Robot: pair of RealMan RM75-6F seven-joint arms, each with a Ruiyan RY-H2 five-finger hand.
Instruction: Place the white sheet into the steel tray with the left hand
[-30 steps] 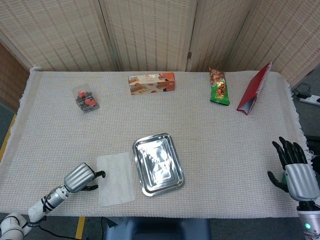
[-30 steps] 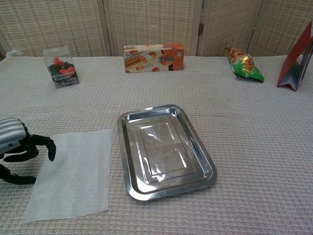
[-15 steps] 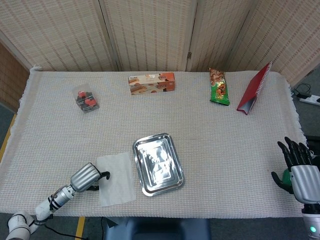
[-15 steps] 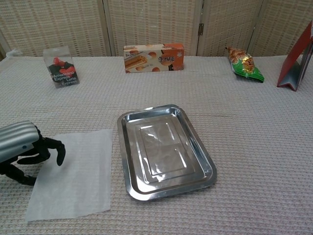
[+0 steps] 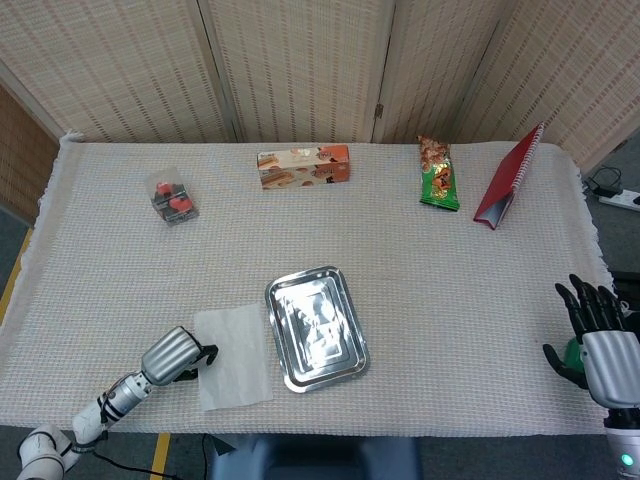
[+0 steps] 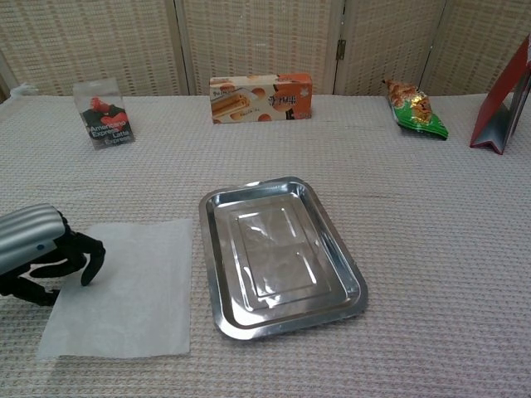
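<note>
The white sheet [image 5: 235,356] [image 6: 124,288] lies flat on the tablecloth, just left of the steel tray [image 5: 285,375] [image 6: 217,307], which is empty. My left hand [image 5: 170,357] [image 6: 40,253] is low at the sheet's left edge, fingers curled down, dark fingertips [image 6: 86,264] touching the sheet's left margin. Whether the sheet is pinched I cannot tell. At the table's right edge my right hand [image 5: 593,345] stands with fingers spread and holds nothing; the chest view does not show it.
Along the back stand a clear snack box [image 5: 172,197] [image 6: 103,113], an orange biscuit box [image 5: 303,166] [image 6: 260,97], a green snack bag [image 5: 438,176] [image 6: 415,109] and a red notebook [image 5: 508,177] [image 6: 502,101] propped upright. The table's front edge runs just below the sheet.
My left hand crept right onto the sheet's left edge, then drew back slightly. The sheet's near edge has shifted and now lies squarer. The right hand barely moved.
</note>
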